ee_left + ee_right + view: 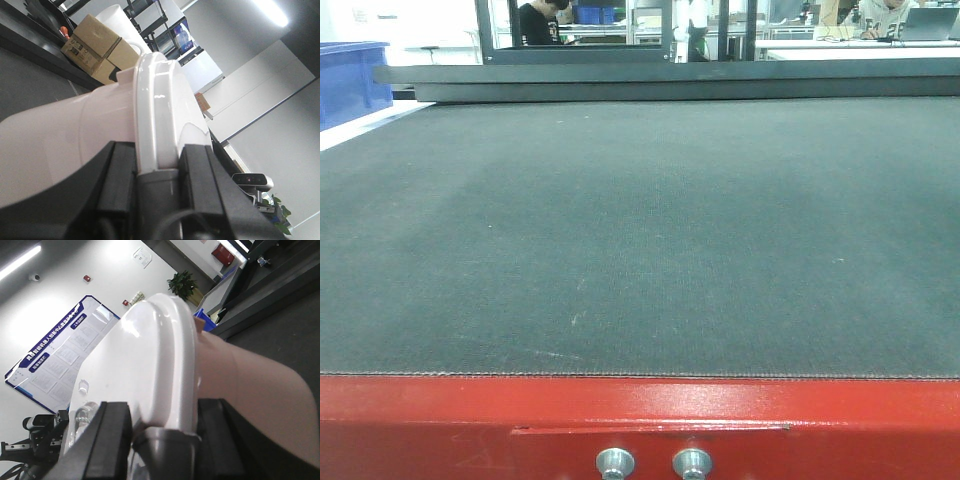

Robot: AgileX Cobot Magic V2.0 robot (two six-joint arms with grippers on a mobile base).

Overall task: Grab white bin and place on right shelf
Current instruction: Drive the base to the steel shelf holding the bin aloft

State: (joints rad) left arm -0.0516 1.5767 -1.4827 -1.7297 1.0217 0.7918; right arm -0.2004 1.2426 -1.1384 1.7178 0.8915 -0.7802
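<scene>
Between the two arms, out of the front view over the grey-topped table (640,250), the white bin (70,135) hangs by its rim (160,95), the left gripper (159,161) and right gripper (165,416) each pinching that rim, seemingly at opposite ends and equally near, with the right shelf nowhere in sight.
</scene>
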